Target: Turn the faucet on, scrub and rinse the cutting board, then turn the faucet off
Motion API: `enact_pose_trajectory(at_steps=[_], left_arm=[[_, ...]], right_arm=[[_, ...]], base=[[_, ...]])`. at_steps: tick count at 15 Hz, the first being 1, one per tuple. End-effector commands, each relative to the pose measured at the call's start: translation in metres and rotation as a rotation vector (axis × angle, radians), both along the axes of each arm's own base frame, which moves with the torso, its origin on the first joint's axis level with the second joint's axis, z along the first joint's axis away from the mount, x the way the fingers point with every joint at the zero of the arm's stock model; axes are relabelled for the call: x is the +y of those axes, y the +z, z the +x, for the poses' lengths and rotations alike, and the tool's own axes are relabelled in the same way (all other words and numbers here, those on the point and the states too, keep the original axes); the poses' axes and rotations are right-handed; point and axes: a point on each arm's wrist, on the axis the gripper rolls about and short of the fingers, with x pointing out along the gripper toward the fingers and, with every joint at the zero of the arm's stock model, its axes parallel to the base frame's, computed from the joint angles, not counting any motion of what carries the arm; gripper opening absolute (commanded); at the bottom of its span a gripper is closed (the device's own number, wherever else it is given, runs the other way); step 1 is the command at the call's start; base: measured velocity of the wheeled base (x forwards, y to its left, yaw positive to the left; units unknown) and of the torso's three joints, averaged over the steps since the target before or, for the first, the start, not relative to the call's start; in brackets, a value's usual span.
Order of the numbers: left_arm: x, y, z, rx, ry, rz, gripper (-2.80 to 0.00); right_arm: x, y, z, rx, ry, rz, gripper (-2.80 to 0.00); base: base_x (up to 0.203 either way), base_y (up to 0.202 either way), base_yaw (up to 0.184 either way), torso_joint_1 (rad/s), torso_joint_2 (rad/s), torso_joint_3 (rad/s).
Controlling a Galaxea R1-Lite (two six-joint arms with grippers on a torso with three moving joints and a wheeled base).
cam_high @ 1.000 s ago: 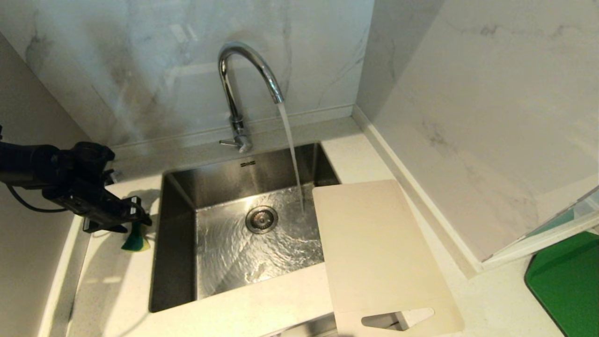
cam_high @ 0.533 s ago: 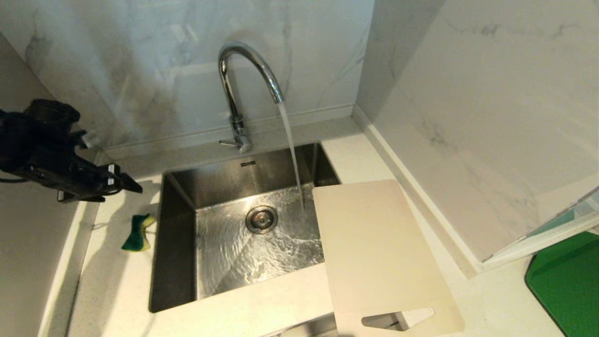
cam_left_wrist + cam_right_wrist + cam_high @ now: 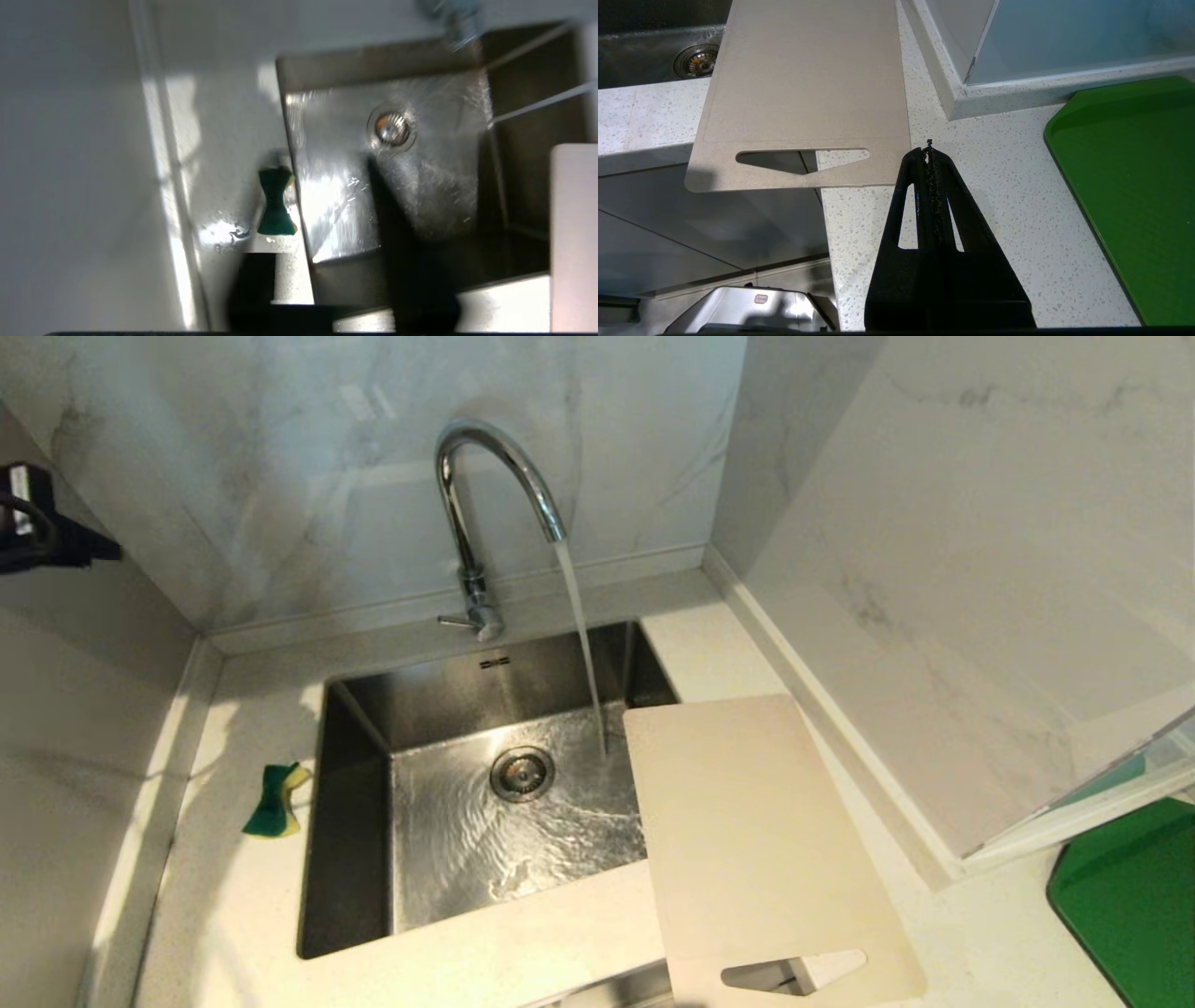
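The left gripper (image 3: 101, 552) hangs high against the wall, well left of the sink (image 3: 355, 821) and far above the counter (image 3: 233, 915), with only its dark tip showing at the head view's edge. In its wrist view it looks down on the sink's left rim. Its blurred black fingers (image 3: 413, 266) stand apart with nothing between them.

The right gripper (image 3: 928, 151) hangs high at the sink's near right, over the counter's front edge. Its fingers are pressed together and empty. In its wrist view its tip shows just beside the near corner of the board (image 3: 756, 840), but it is well above it, not touching.

The board lies flat across the sink's right rim. Its far end juts over the basin and its slotted handle end overhangs the counter front. The faucet (image 3: 485, 495) rises behind the sink's back rim, its lever pointing left. Water runs from its spout in a slanting stream that lands in the basin right of the drain (image 3: 521, 773), just beside the board's far left corner, and ripples over the steel floor.

A green and yellow sponge (image 3: 273, 810) lies on the counter just left of the sink. A green mat (image 3: 1134, 905) lies well right of the sink, past the board. Pale marble walls stand behind and to both sides of the sink, and the counter is white speckled stone.
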Motion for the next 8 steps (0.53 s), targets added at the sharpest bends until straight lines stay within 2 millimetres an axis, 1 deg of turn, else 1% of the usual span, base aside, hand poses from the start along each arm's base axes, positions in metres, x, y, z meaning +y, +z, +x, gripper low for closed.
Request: enact_pose_trajectory(at_steps=[1,3,5,7,8], left_arm=[[-0.006,0.033,-0.065,-0.145,-0.006,0.019,-2.80],[-0.010,0.043,-0.103,-0.204,-0.012,0.024,-2.80],[-0.014,0.045,-0.140,-0.249,-0.013,0.029,-2.80],[-0.018,0.038,-0.177,-0.277,-0.012,0.035,-2.80],[-0.019,0.029,-0.195,-0.280,-0.011,0.041,-2.80]], right_arm=[[0.000,0.000,0.000,0.001,0.001,-0.001,-2.80],[0.000,0.000,0.000,0.000,0.001,-0.001,-2.80],[0.000,0.000,0.000,0.001,0.001,-0.001,-2.80],[0.000,0.000,0.000,0.001,0.001,-0.001,-2.80],[0.000,0.000,0.000,0.001,0.001,-0.001,-2.80]], base=[[0.000,0.000,0.000,0.000,0.00,0.000],[0.000,0.000,0.000,0.000,0.00,0.000],[0.000,0.000,0.000,0.000,0.00,0.000],[0.000,0.000,0.000,0.000,0.00,0.000],[0.000,0.000,0.000,0.000,0.00,0.000]])
